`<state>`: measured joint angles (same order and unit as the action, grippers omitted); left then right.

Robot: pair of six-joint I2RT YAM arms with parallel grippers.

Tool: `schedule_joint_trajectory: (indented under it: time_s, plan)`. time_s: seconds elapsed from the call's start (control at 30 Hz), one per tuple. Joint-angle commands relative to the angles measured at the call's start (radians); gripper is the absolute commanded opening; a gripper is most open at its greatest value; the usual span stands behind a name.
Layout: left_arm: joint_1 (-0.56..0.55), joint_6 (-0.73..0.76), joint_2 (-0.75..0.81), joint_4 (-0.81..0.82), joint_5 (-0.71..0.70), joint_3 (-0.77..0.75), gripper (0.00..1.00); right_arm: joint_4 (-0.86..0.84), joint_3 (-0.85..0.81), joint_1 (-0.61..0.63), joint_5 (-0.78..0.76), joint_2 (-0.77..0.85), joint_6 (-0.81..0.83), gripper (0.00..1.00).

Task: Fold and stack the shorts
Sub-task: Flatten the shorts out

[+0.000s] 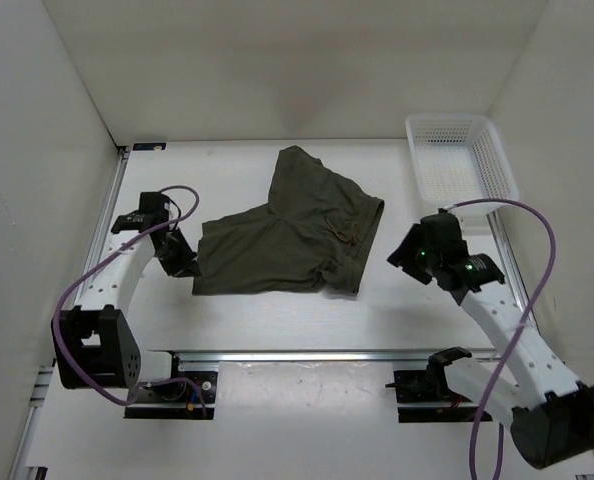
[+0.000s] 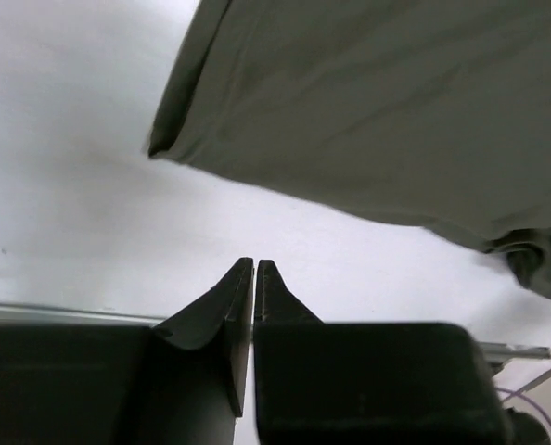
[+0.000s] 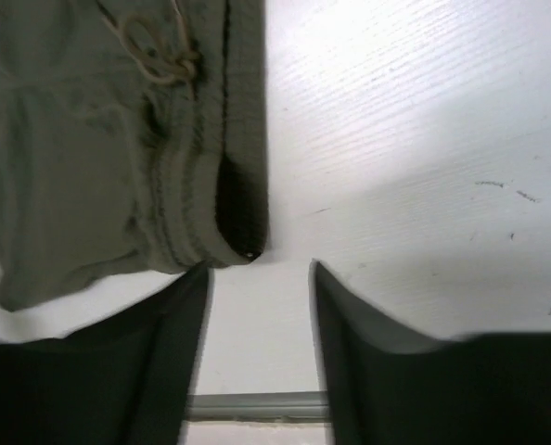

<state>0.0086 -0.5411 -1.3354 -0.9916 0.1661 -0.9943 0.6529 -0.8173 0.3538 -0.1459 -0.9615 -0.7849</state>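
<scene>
While the right gripper stands with its jaws parted and nothing between them, the near corner of the waistband lies just ahead of its left fingertip, not yet entered. The drawstring sits loose on the cloth further in. The left gripper is clenched, finger against finger, and holds nothing. It hangs near the leg hem, apart from it.

The shorts lie spread at mid-table between the two arms. The waistband is toward the right arm, one leg toward the left arm and the other toward the far wall. No fold is apparent. The white basket stands at the far right corner, well apart.

Assessment: the step in hand appears to be taking hold for the first fold.

Recommendations:
- The right jaws should advance over the waistband corner and bite both layers, keeping clear of the drawstring.
- The left jaws must part before descending on the hem.
- Both corners should rise together, or the soft cloth is likely to bunch.
</scene>
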Motion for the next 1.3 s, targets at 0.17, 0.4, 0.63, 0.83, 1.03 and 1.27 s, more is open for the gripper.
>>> schedule_joint_trajectory:
  time_s: [0.17, 0.4, 0.63, 0.83, 1.03, 1.27]
  plan:
    - [0.004, -0.086, -0.042, -0.002, -0.037, -0.021, 0.53, 0.064, 0.058, 0.011, 0.126, 0.15, -0.137, 0.38]
    - [-0.018, -0.155, -0.206, 0.117, 0.061, 0.086, 0.73, -0.062, 0.201, 0.043, 0.299, 0.168, -0.299, 0.83]
    - [-0.018, -0.166, -0.367, 0.156, -0.046, -0.016, 0.69, -0.202, 0.233, 0.062, 0.371, 0.052, -0.37, 0.88]
    - [-0.018, -0.157, -0.45, 0.156, -0.068, -0.092, 0.1, -0.366, 0.251, 0.062, 0.371, -0.069, -0.441, 0.85]
    - [-0.018, -0.157, -0.395, 0.145, -0.068, -0.122, 0.1, -0.46, 0.251, 0.106, 0.364, -0.17, -0.516, 0.84]
    - [-0.018, -0.157, -0.384, 0.116, -0.077, -0.171, 0.1, -0.399, 0.157, 0.201, 0.218, -0.341, -0.466, 0.76]
